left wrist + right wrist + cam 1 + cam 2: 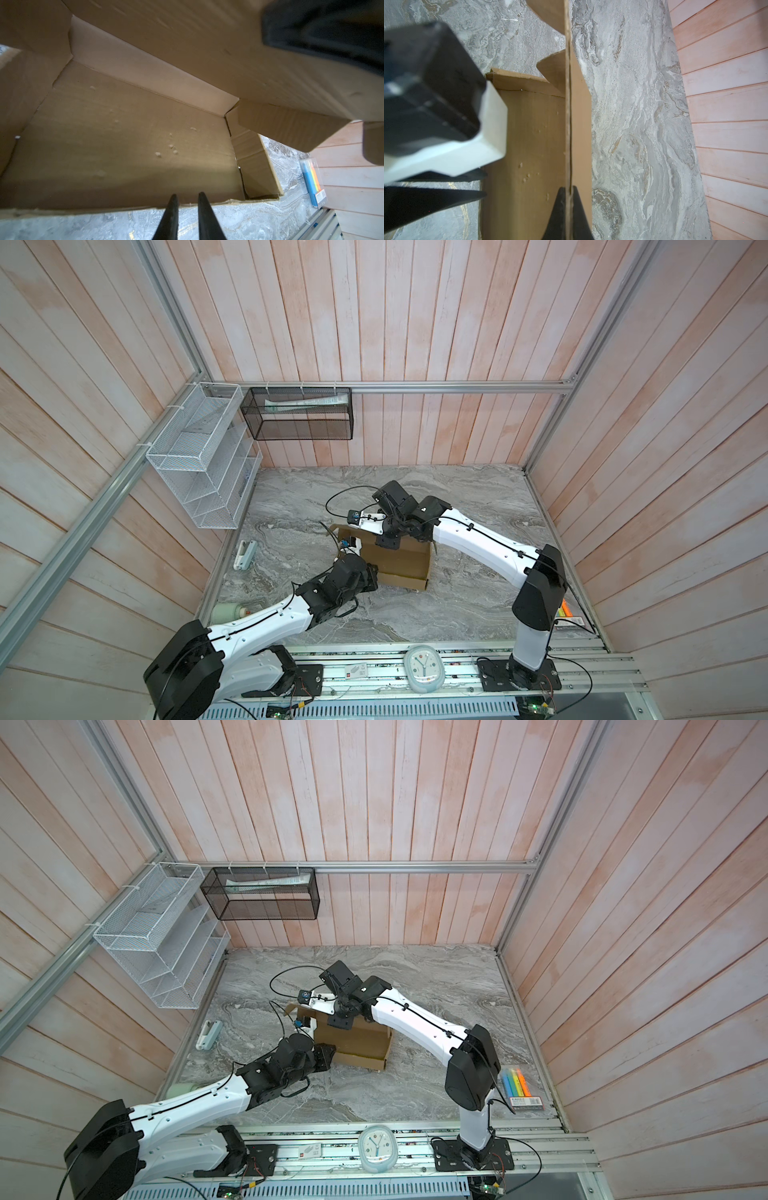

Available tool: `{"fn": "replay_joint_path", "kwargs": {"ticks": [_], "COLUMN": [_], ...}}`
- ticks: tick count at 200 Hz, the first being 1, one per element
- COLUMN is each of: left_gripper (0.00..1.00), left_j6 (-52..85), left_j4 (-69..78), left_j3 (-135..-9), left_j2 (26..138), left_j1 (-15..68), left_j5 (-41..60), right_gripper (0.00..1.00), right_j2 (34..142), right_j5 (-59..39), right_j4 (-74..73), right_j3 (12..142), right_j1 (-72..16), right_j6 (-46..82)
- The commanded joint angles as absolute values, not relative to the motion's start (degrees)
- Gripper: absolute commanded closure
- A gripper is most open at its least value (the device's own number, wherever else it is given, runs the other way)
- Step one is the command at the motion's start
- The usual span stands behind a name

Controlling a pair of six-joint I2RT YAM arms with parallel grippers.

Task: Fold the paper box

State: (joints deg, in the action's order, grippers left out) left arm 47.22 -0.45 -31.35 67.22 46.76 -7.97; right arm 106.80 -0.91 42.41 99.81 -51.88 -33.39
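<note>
Paper box [399, 564]: sits near the middle of the worktop [478, 497] and looks roughly halfway folded. Already reads as a shallow open tray rather than a flat blank. Has its lid panel [187, 31] standing steeply up from the far long side, pinched at its free edge by the right gripper [568, 192], jaws closed tight on the cardboard. Shows the floor panel [124, 135] lying flat on the worktop, one wall [149, 74] upright beneath the lid, a low wall [401, 583] along the near long side, and an end wall [255, 166] leaning outward, not yet square. Meets the left gripper [188, 199] at the near rim, jaws a narrow gap apart; impossible to say from these views whether clamped on that rim or only resting by it. Probably leaves the squaring of the end walls, the tucking-in of the ear flap [291, 124] at the lid's side, the lowering of the lid and the seating of its rounded tabs [552, 70]; no slits visible. Looks plain, brown and unprinted, corrugated at the cut edges, slightly ragged at one corner, thin enough to flex under a pinch by the look of it, with a scatter of small pale dents [172, 146] on the floor.
</note>
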Motion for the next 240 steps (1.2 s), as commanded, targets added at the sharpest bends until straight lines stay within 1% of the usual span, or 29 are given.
{"fn": "replay_joint_path", "kwargs": {"ticks": [1,43,79,138,187,227,240], "left_gripper": [0.79,0.8,0.8,0.8,0.8,0.8,0.78], "left_j6": [47.3,48.2,49.0,51.3,52.0,48.2,46.7], "left_j4": [3.3,5.0,4.0,-4.9,-14.4,-19.8,-21.2], "left_j3": [-29.8,-27.4,-25.4,-23.4,-24.7,-29.7,-31.3], "left_j2": [68.3,67.7,64.7,55.5,46.5,45.2,45.3], "left_j1": [46.4,46.4,46.4,46.4,46.1,42.7,41.6], "left_j5": [-7.9,-7.6,-8.3,-11.8,-18.3,-18.3,-18.1], "right_gripper": [1.0,1.0,1.0,0.8,0.65,0.55,0.53], "right_j2": [105.1,103.8,102.2,100.1,99.0,98.0,97.5], "right_j5": [0.1,0.2,0.4,-1.0,-3.8,-6.2,-6.9], "right_j4": [42.7,40.3,38.1,34.9,31.2,26.1,23.9], "right_j3": [97.7,93.5,89.8,84.7,80.0,75.0,72.8], "right_j1": [-52.6,-53.8,-54.6,-55.5,-55.9,-55.9,-55.9], "right_j6": [-31.5,-28.7,-26.4,-23.3,-19.7,-17.3,-16.6]}}
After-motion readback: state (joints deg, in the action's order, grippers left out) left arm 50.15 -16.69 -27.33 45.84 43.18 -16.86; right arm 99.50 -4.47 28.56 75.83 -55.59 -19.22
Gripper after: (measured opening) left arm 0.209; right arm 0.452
